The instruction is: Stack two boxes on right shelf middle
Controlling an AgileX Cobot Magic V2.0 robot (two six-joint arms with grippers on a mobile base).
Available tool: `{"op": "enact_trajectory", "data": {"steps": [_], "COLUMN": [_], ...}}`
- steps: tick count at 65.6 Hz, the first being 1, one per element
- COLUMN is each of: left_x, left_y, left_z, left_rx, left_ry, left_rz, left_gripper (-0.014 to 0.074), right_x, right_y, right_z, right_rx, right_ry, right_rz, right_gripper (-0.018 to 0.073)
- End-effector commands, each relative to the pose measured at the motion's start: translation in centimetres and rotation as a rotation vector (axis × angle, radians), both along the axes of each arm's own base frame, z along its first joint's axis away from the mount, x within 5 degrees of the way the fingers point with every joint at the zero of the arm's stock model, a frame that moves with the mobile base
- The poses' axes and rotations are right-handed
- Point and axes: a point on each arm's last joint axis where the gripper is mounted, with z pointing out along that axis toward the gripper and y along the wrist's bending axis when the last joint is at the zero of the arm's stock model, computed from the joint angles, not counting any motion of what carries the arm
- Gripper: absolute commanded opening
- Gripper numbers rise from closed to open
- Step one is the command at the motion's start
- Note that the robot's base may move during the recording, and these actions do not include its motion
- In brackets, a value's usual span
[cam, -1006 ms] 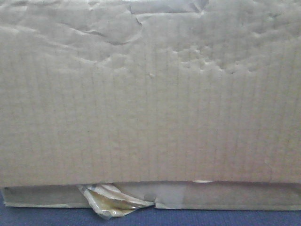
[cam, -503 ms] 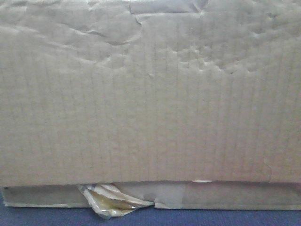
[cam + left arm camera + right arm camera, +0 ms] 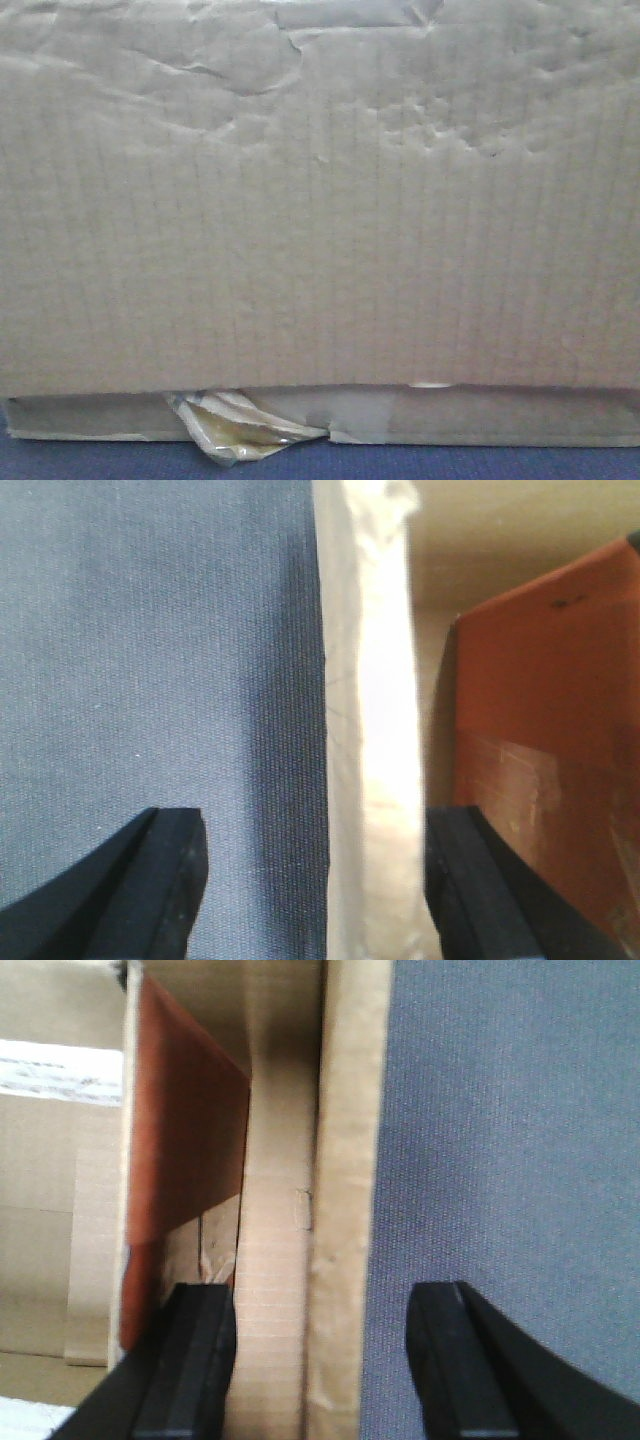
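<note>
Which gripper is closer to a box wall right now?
Left. The right gripper straddles a box wall, which only partly fills its open jaws. The left gripper straddles one too, off centre, outer finger over the blue surface.

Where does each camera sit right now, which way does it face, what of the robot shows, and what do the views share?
Front-facing: off the arms, close up against the tall box standing on the flat box; no robot part shows.
Left wrist: looks along the open left gripper, both black fingers showing, straddling a pale cardboard edge.
Right wrist: looks along the open right gripper, its fingers straddling a brown cardboard edge.
Shared: the blue surface lies in all three views.
</note>
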Motion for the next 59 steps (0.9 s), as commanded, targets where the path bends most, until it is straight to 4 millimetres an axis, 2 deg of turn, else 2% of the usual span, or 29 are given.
{"op": "enact_trajectory", "data": {"steps": [1,10,18,24,27,31,44,59], "left_x": [-0.1,-0.1,-0.1,-0.1,-0.1,-0.1,-0.1,-1.5], "left_y": [0.0,0.0,0.0,0.0,0.0,0.0,0.3,1.0], "left_z": [0.1,0.1,0.1,0.1,0.1,0.1,0.3,3.1], "left_rx": [0.000,0.000,-0.001,-0.003,-0.003,-0.003,0.008,0.088], "left_ry": [-0.006,-0.006,-0.006,-0.006,-0.006,-0.006,-0.026,-0.192], "left_rz": [-0.003,-0.003,-0.001,0.005,0.005,0.005,0.047,0.105], "left_gripper": [0.0359,0.0344,0.0273,0.0127,0.0030,-0.0109,-0.0111,-0.0111], "right_x": [0.0,0.0,0.0,0.0,0.0,0.1,0.2,-0.7], "right_y": [-0.1,-0.1,-0.1,-0.1,-0.2,-0.3,-0.7,-1.9], "right_z": [0.1,0.1,0.1,0.1,0.1,0.2,0.5,2.8], "right_rx": [-0.003,-0.002,-0.002,-0.010,-0.018,-0.027,-0.070,-0.108], "right_ry": [-0.011,-0.012,-0.012,-0.015,-0.017,-0.020,-0.045,-0.159], "right_rz": [-0.002,-0.002,-0.002,-0.002,0.005,0.010,0.006,-0.070], "right_gripper": [0.0274,0.0218,0.0101,-0.0018,-0.0110,-0.0167,-0.0151,-0.0151]}}
